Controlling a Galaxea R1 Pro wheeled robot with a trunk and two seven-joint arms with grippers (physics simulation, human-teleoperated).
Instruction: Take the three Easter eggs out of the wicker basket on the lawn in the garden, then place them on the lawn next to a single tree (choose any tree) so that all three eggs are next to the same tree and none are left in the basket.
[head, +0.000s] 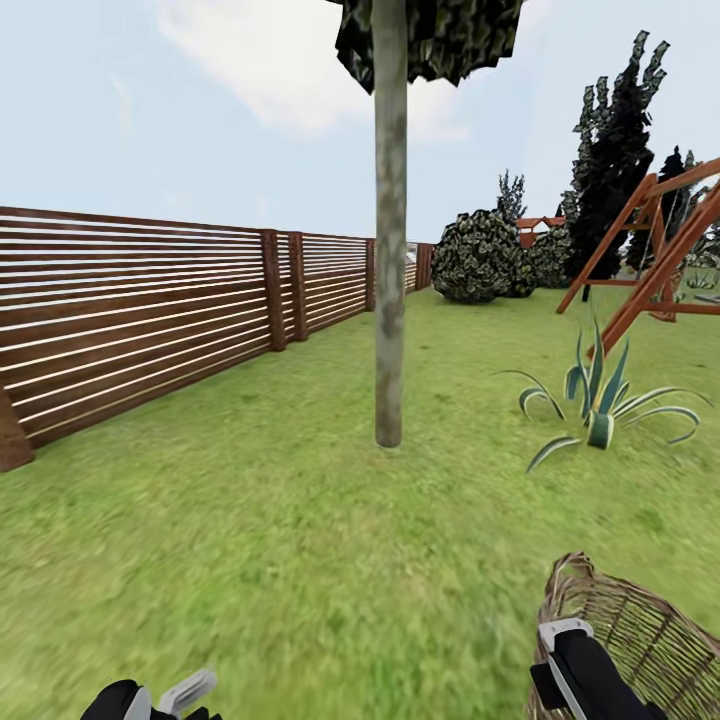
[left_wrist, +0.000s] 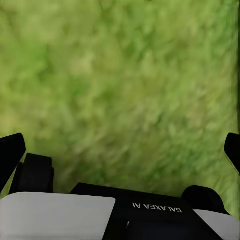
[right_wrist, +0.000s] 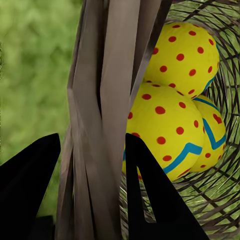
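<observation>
The wicker basket (head: 645, 625) sits at the lower right of the head view, on or just above the lawn (head: 300, 560). My right gripper (head: 566, 645) is at its near rim. In the right wrist view, my right gripper (right_wrist: 92, 137) is shut on the thick braided rim (right_wrist: 107, 90), one finger on each side. Three Easter eggs, yellow with red dots and blue zigzags, lie inside: one (right_wrist: 165, 130) nearest the rim, one (right_wrist: 186, 56) behind it, one (right_wrist: 214, 140) partly hidden. The tree (head: 389, 300) stands straight ahead, a slim bare trunk. My left gripper (head: 185, 693) (left_wrist: 120, 150) hangs open over grass.
A brown slat fence (head: 150, 310) runs along the left. A spiky striped plant (head: 598, 410) grows right of the tree, with a wooden swing frame (head: 650, 250) behind it. A round dark bush (head: 478, 257) and dark columnar trees (head: 615, 150) stand farther back.
</observation>
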